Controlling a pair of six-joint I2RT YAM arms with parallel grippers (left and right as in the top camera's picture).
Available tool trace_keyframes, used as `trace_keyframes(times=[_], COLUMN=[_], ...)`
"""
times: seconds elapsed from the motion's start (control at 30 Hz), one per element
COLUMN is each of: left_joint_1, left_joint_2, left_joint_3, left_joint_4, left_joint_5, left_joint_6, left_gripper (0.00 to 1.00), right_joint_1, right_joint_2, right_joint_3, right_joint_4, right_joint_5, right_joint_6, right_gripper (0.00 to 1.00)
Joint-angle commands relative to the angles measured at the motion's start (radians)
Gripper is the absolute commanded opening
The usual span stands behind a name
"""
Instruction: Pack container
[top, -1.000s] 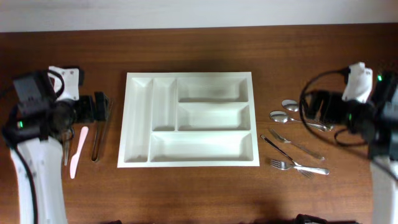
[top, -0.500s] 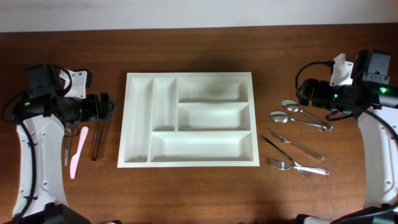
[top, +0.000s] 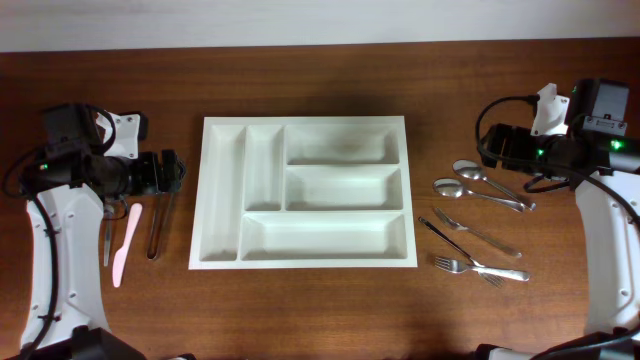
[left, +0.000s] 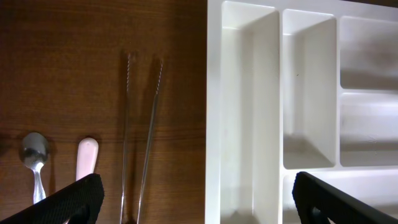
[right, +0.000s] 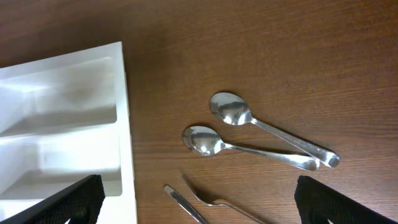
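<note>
Matt white plastic container (glossy metal spoons), wood-grain table.

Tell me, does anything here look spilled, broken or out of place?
Nothing stands out. The white tray sits square and empty; tongs and a pink knife lie left of it, spoons and forks right, loosely scattered. No damage shows.

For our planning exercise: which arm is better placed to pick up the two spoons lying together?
Right: the two spoons lie right of the container, close by the open right gripper.
</note>
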Motion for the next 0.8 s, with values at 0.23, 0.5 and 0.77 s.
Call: trace_keyframes(times=[0.23,0.5,0.77], left_joint_1=[0.005,0.005,0.005], left_joint_2=[-0.002,-0.002,-0.002], left_joint_3=[0.018,0.018,0.018], left_joint_4=[-0.004,-0.004,-0.004], left_joint_5=[0.018,0.018,0.018], left_joint_6=[0.016,0.016,0.016], left_gripper=[0.99,0.99,0.99], right_joint_1=[0.001,0.001,0.001], right_joint_2=[-0.006,-0.006,-0.006], right_joint_3=[0.016,0.016,0.016], right_joint_4=[0.011,0.01,-0.039], right_joint_5=[0.013,0.052,0.192], right_joint_6=[-0.001,-0.002,-0.002], right_gripper=[0.99,0.98,0.99])
